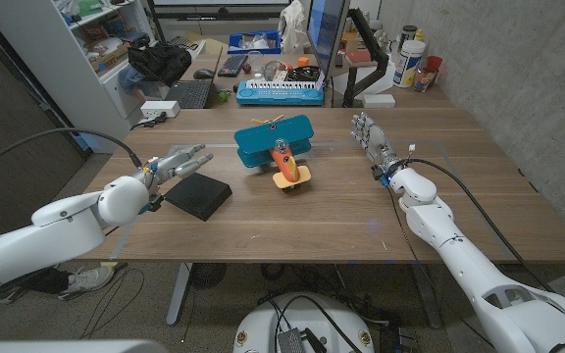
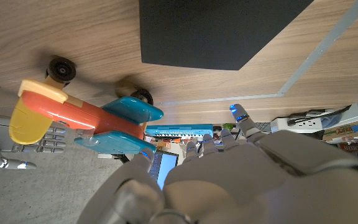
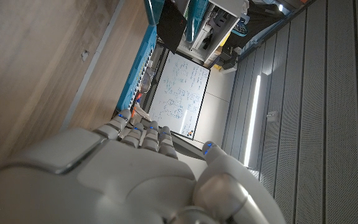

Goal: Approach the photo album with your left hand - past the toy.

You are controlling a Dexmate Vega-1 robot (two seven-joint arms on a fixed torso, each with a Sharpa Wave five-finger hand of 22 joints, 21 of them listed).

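Two hands, head view: left hand hangs just over the near-left edge of the black photo album, fingers stretched out and holding nothing. Right hand stands far off to the right, fingers apart and holding nothing.
Album spot: it lies flat on the wooden surface, left of the toy plane.
Left wrist view: toy plane sits close beside the album, with a gap between.
Risk: reaching too far may bump the toy and roll it away on its wheels.
Risk: pushing down could slide the album.
Right wrist view: right hand is over bare wood, so it may do no harm.
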